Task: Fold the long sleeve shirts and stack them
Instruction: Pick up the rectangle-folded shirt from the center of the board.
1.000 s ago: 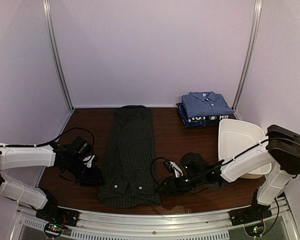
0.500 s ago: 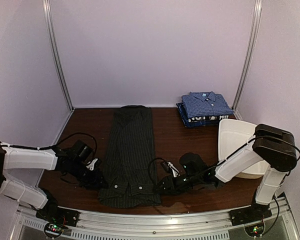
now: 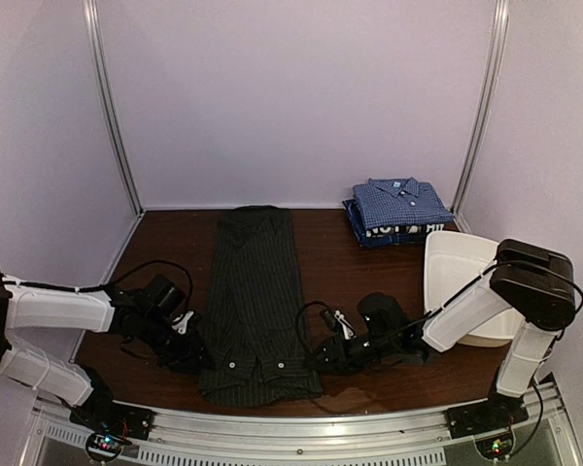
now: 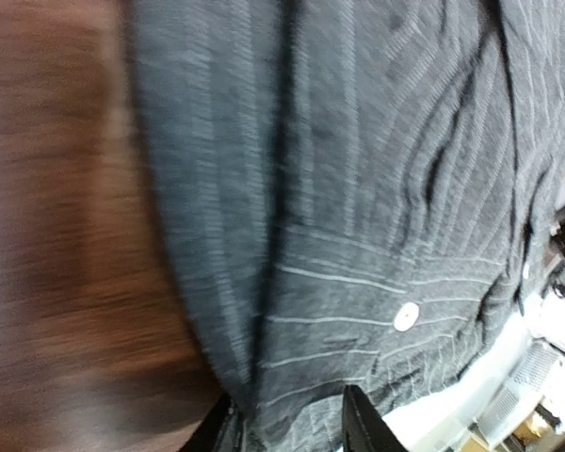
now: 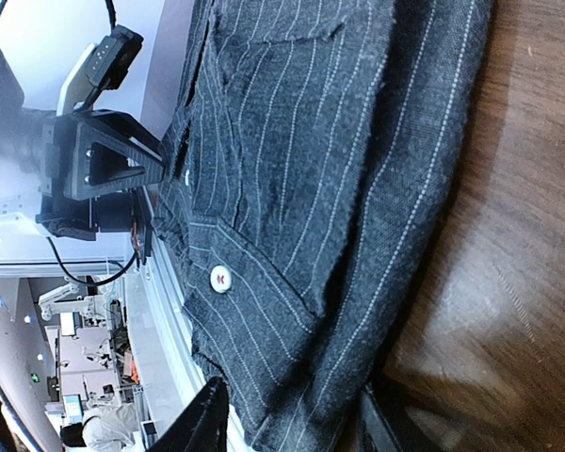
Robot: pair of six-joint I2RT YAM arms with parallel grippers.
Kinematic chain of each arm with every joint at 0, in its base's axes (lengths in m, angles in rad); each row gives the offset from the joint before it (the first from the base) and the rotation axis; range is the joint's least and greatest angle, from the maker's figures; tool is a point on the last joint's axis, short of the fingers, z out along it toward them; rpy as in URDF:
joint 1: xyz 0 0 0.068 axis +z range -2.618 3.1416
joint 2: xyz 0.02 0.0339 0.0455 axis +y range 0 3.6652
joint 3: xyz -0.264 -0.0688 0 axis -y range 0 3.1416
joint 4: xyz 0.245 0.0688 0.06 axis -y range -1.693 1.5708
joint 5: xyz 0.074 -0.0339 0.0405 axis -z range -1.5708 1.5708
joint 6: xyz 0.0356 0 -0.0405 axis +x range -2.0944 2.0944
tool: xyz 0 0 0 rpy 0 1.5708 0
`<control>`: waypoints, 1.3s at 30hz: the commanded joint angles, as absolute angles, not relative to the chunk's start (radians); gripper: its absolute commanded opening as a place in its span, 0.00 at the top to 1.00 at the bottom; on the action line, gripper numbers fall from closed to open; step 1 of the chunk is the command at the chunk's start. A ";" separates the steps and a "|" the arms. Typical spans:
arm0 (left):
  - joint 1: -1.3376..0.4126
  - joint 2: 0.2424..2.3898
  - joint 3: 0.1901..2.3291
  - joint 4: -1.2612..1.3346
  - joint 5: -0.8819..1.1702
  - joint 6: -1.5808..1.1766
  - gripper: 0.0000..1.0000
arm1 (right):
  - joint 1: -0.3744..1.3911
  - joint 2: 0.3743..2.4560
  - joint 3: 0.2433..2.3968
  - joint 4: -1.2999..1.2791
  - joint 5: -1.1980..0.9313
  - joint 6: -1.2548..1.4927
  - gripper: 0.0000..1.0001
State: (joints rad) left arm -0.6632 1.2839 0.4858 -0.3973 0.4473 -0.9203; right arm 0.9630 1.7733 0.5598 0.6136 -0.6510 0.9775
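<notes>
I see dark wood bench [image 3: 335, 262]. Charcoal pinstripe shirt [image 3: 256, 291] lies flat as long strip down bench middle, collar far, hem at near edge. White tub [image 3: 463, 270] on right side, near right arm. Blue checked shirt [image 3: 400, 201] folded, stacked on folded navy shirt [image 3: 394, 231], far right corner. Left tool [image 3: 194, 349] open at hem's left corner. Right tool [image 3: 321, 355] open at hem's right corner, cloth loose between fingers [image 5: 202, 424].

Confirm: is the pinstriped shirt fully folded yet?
No, only partly: the pinstriped shirt lies as one long narrow strip, no sleeves sticking out.
</notes>
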 commanded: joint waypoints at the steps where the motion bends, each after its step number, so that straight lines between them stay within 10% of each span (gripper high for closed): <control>1: -0.666 1.235 0.511 -0.530 0.304 -0.966 0.60 | 0.967 1.769 0.532 0.628 -0.660 1.001 0.53; 11: -0.664 1.220 0.423 -0.352 0.388 -1.002 0.54 | 0.991 1.803 0.536 0.652 -0.683 1.028 0.54; 30: -0.664 1.247 0.418 -0.255 0.556 -1.004 0.98 | 0.983 1.837 0.608 0.678 -0.735 1.025 0.83; 39: -0.637 1.195 0.446 -0.251 0.621 -1.053 1.00 | 0.963 1.793 0.619 0.712 -0.776 1.068 0.98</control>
State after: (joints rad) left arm -0.6594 1.2381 0.4152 -0.2703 0.5579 -1.0210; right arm 0.9741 1.8324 0.5926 0.6693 -0.7429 1.0454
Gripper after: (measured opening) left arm 0.017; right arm 0.030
